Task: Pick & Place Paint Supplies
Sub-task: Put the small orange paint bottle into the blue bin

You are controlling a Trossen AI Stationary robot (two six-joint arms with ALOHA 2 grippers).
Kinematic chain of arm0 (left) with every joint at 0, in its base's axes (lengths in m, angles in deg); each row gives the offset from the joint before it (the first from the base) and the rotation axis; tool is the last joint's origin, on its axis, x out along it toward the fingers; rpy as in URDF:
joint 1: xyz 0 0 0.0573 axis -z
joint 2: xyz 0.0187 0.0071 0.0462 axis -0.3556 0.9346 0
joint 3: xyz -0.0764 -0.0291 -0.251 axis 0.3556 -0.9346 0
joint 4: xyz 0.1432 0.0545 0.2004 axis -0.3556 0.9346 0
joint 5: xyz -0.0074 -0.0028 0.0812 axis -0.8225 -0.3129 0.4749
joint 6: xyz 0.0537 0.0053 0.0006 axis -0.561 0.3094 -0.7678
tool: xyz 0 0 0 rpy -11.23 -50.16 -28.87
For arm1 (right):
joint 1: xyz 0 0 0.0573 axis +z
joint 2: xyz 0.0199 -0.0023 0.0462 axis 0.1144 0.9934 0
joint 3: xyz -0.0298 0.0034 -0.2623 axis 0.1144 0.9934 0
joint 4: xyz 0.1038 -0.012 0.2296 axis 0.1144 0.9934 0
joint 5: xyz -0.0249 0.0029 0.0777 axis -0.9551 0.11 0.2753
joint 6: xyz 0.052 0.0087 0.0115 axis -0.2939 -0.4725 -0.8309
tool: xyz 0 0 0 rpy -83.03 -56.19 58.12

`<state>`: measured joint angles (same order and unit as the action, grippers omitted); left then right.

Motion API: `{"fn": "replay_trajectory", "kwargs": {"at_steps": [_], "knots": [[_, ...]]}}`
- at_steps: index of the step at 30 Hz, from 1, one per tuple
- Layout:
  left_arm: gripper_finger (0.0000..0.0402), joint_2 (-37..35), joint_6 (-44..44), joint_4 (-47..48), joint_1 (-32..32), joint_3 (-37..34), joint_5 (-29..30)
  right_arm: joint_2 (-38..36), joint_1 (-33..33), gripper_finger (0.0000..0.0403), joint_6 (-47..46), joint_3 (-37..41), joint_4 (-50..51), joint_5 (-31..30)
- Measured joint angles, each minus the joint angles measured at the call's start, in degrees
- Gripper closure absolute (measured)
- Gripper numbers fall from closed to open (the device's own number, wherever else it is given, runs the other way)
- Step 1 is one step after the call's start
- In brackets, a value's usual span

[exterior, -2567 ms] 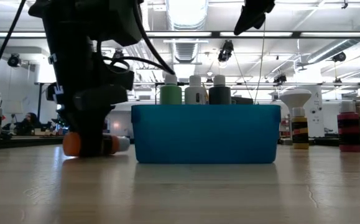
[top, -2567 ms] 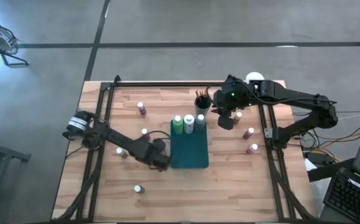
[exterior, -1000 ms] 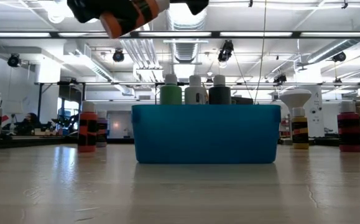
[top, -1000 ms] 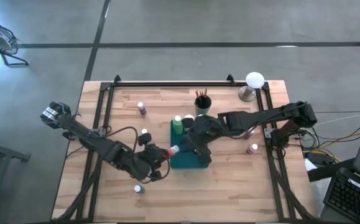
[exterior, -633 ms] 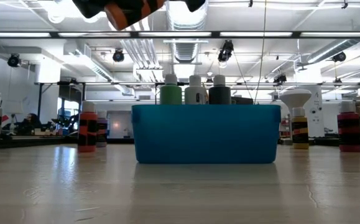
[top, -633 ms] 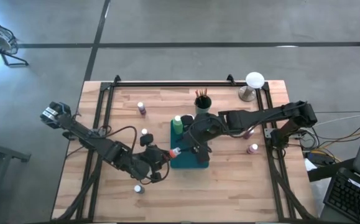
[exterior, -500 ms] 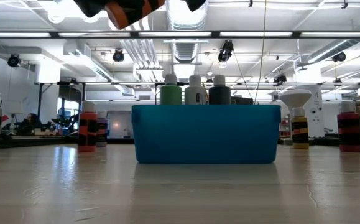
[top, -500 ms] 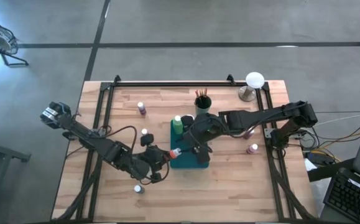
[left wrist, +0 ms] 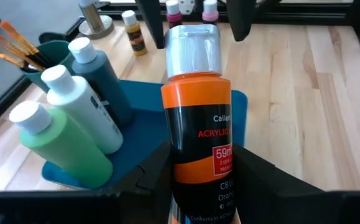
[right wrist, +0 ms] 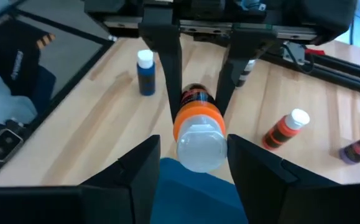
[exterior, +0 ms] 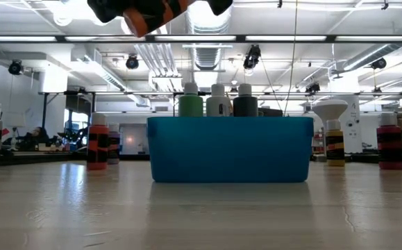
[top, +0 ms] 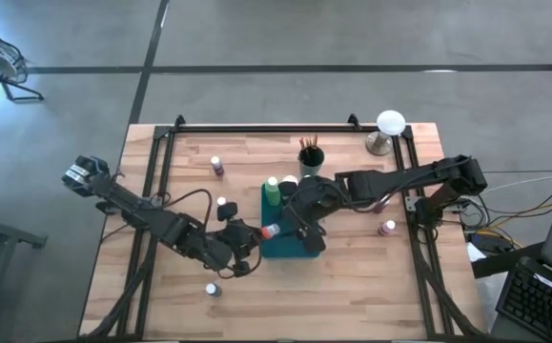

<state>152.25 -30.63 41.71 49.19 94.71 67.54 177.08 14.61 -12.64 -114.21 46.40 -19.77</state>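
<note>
An orange paint bottle [top: 269,231] with a black label and a pale cap is in the air at the left rim of the teal tray [top: 290,250]. My left gripper [top: 247,234] is shut on it. My right gripper [top: 291,225] is open above the tray and faces it. Its fingers stand on either side of the cap [right wrist: 198,146], with a gap showing on one side only. A green bottle [left wrist: 61,146], a pale bottle [left wrist: 83,109] and a dark teal bottle [left wrist: 102,81] stand in the tray's far end. The low view shows the held bottle [exterior: 152,14] high up, tilted. My left gripper pinches the orange bottle between its two fingers [left wrist: 158,180] at the lower body [left wrist: 198,177], near the base. The bottle lies along the fingers, and its cap [left wrist: 192,46] points away from them toward the right gripper. It is lifted clear of table and tray, lying nearly level.
A dark cup of brushes [top: 309,157] stands beyond the tray. The white-domed object [top: 390,124] is at the far right corner. Small bottles stand about: left of the tray [top: 217,166] [top: 222,204], near the front [top: 212,289], and on the right [top: 387,227].
My left gripper has carried the orange bottle a little toward the tray's left rim and kept it raised. The bottle's tilt has shifted slightly. My right gripper has drawn closer to the cap end from over the tray.
</note>
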Motion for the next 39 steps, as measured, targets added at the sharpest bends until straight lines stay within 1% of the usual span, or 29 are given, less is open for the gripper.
{"fn": "replay_trajectory", "kwargs": {"at_steps": [3,10,13,25,29,32,37,39], "knots": [[0.0269,0.0,-0.3,-0.4,-0.3,0.0,-0.1,0.0,0.1,0.0224,-0.6,0.0,-0.3,0.7],[0.0269,0.0,-1.8,-1.9,-1.2,0.0,-1.4,0.1,0.4,0.0209,-0.6,0.0,-0.9,0.6],[0.0269,0.0,-2.7,-2.6,-1.3,0.0,-1.4,0.1,0.4,0.0210,-0.5,0.0,-1.0,0.6],[0.0269,0.0,-5.2,-5.5,-2.2,0.0,-2.9,0.1,0.4,0.0270,-0.4,0.0,-0.9,0.1],[0.0269,0.0,-5.1,-5.5,-2.3,0.0,-3.1,0.1,0.3,0.0281,-0.2,0.0,-0.9,-0.1],[0.0269,0.0,-5.4,-5.9,-2.3,0.0,-3.2,0.1,0.3,0.0276,-0.2,0.0,-0.8,0.0],[0.0269,0.0,-6.5,-6.6,-2.3,0.0,-3.7,0.1,0.4,0.0248,-0.2,0.0,-0.8,0.2],[0.0269,0.0,-6.5,-6.7,-2.4,0.0,-3.7,0.1,0.3,0.0248,-0.2,0.0,-0.8,0.2]]}}
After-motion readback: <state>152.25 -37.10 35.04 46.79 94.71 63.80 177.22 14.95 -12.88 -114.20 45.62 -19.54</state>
